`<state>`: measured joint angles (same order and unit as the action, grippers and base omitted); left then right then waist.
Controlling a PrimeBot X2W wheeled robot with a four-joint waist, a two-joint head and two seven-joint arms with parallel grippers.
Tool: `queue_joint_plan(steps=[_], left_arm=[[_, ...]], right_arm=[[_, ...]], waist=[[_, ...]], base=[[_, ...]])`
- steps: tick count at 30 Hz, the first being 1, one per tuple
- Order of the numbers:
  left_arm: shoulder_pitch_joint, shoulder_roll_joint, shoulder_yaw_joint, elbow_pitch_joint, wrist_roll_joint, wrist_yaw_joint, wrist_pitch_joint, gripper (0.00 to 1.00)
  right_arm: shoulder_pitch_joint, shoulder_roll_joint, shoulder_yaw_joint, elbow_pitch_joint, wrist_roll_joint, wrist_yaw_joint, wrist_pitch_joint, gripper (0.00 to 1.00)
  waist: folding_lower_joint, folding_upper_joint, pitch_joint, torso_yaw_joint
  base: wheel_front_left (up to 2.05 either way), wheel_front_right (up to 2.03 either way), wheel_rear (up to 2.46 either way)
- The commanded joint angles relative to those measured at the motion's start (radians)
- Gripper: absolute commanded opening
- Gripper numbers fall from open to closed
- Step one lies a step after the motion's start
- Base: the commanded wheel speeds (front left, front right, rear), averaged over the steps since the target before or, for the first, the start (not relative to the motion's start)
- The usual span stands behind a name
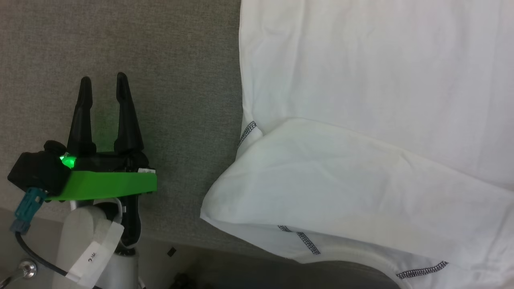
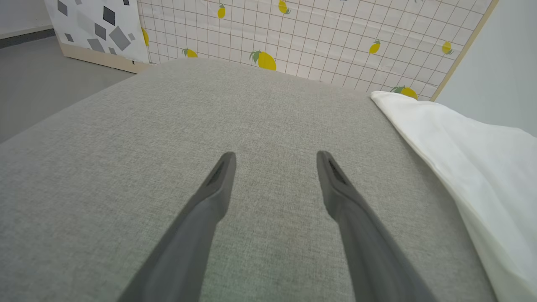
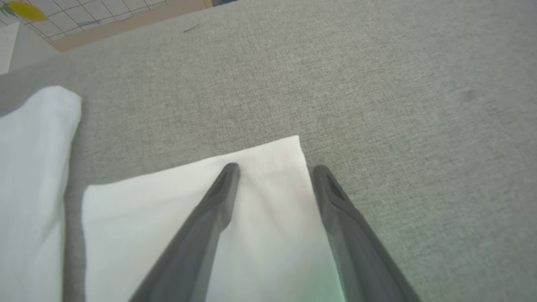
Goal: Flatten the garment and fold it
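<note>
At about 8 o'clock in the head view, nearest the camera, a pale forearm carrying a white label and a teal connector is seen, topped by a bright green band and a small green light. From this the left gripper is extended toward 12 o'clock over the grey fabric surface; its two dark fingers are held moderately apart and nothing is gripped between them. In the left wrist view the left gripper is shown the same way, spread above bare grey fabric surface, with the garment lying well apart at 3 to 4 o'clock. The garment is spread across the head view from 12 round to 5 o'clock, a folded flap being laid over its near part and dark zigzag stitching being visible at the seam near centre and along the near hem. In the right wrist view the right gripper is seen with its fingers parted and nothing clamped: one finger is placed over a folded corner of the garment, the other along that corner's edge above the grey fabric surface; whether the cloth is touched cannot be told. Farthest off, in the left wrist view, a grid panel printed with lemons is stood at 12 o'clock, with a panel of grey squares at 11 o'clock and grey floor at 10 o'clock.
</note>
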<state>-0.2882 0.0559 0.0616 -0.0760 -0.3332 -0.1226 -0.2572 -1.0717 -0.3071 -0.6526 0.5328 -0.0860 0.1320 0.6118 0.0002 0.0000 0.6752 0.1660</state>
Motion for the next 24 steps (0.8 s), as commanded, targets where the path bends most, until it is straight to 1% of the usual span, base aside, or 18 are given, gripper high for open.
queue_joint_plan(steps=[1, 2, 5, 11, 18, 24], left_arm=[[-0.007, -0.005, 0.002, -0.004, 0.001, -0.005, -0.005, 1.00], [-0.006, -0.005, 0.001, -0.003, -0.001, -0.005, -0.005, 1.00], [-0.002, -0.005, -0.001, -0.001, -0.005, -0.005, -0.005, 1.00], [0.002, -0.005, -0.004, 0.015, -0.002, -0.006, -0.005, 1.00], [0.038, -0.006, -0.005, 0.055, 0.012, -0.007, -0.005, 1.00], [0.088, -0.006, -0.006, 0.093, 0.012, -0.007, -0.005, 1.00]], right_arm=[[0.017, 0.020, 0.000, 0.009, -0.018, -0.001, 0.048, 0.22], [0.023, 0.020, 0.004, -0.003, -0.026, -0.001, 0.065, 0.00], [0.047, 0.009, 0.018, -0.042, -0.044, -0.001, 0.088, 0.00], [0.109, 0.009, 0.022, -0.122, -0.027, -0.001, 0.011, 0.00], [0.277, -0.013, 0.050, -0.222, 0.021, -0.001, -0.075, 0.00], [0.427, -0.029, 0.082, -0.327, 0.056, -0.001, -0.098, 0.00]], waist=[[-0.0002, 0.0000, 0.017, 0.019], [-0.0002, 0.0000, 0.016, 0.019], [-0.0002, 0.0000, 0.007, 0.016], [-0.0002, 0.0000, -0.044, 0.000], [-0.0002, 0.0000, -0.185, -0.040], [-0.0002, 0.0000, -0.318, -0.075]], base=[[0.00, 0.00, 0.00], [0.00, 0.00, 0.00], [0.00, 0.00, 0.00], [0.00, 0.00, 0.00], [0.00, 0.00, 0.00], [0.00, 0.00, 0.00]])
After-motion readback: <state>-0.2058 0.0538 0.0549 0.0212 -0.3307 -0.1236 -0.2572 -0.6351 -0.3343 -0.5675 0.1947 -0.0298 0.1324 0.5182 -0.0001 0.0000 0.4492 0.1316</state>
